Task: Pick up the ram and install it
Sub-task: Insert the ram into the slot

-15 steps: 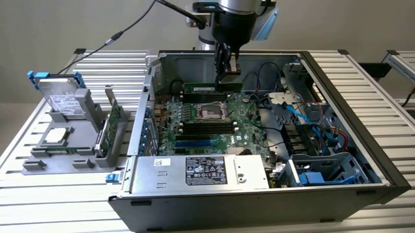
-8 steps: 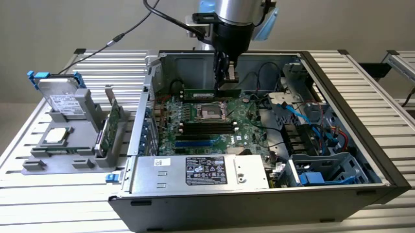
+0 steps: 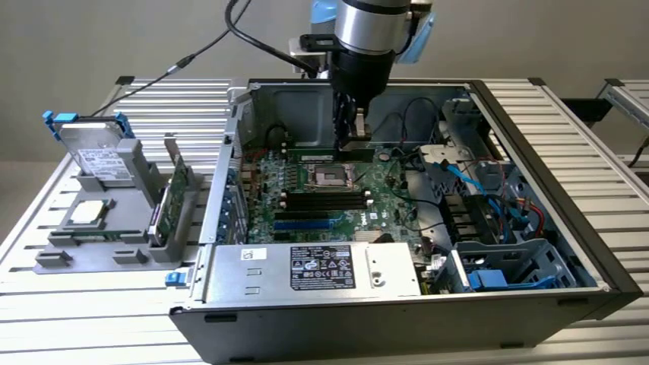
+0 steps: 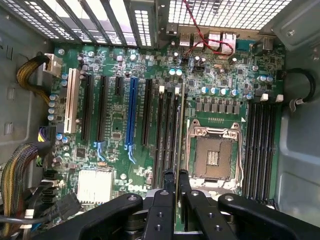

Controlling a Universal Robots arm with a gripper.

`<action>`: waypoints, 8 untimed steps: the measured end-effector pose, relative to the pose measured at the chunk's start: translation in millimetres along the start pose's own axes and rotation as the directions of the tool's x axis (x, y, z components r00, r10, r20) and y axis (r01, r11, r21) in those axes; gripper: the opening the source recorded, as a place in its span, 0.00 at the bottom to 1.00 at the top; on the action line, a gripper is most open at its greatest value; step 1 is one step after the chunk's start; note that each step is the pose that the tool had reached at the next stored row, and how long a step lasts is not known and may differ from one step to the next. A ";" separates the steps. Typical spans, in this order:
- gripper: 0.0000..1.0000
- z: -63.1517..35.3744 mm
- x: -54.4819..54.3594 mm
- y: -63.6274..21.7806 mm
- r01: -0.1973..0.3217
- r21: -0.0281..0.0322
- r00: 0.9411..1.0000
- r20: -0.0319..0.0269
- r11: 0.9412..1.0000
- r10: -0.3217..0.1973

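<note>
My gripper (image 3: 350,143) reaches down into the open computer case (image 3: 568,228), over the green motherboard (image 3: 304,213). It is shut on the ram (image 3: 312,154), a long narrow green stick hanging level just above the board's far part. In the wrist view the ram (image 4: 179,125) shows edge-on as a thin strip running out from between the black fingers (image 4: 168,185) of the gripper (image 4: 176,176). It lies along the black memory slots (image 4: 166,135) right beside the processor socket (image 4: 212,155). Whether it touches a slot I cannot tell.
A silver power supply (image 3: 315,270) fills the case's near side, and blue and black cables (image 3: 466,179) crowd the exterior view's right. Outside the case on the left, a grey tray (image 3: 61,262) holds a hard drive (image 3: 102,156), a silver processor chip (image 3: 90,213) and an upright green card (image 3: 175,190).
</note>
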State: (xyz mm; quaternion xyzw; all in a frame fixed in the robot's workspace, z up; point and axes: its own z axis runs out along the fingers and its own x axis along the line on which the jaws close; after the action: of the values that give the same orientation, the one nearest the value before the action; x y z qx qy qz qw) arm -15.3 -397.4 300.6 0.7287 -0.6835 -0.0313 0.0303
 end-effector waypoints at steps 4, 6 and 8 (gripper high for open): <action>0.14 7.3 3.9 0.0 0.000 0.000 1.000 0.000 1.000 0.000; 0.14 11.1 5.9 0.0 0.000 0.000 1.000 0.000 1.000 0.000; 0.14 14.8 7.4 -0.1 0.000 0.000 1.000 0.000 1.000 0.000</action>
State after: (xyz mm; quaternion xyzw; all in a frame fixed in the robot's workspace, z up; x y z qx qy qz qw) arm -16.0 -404.9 285.9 0.7287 -0.6835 -0.0313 0.0303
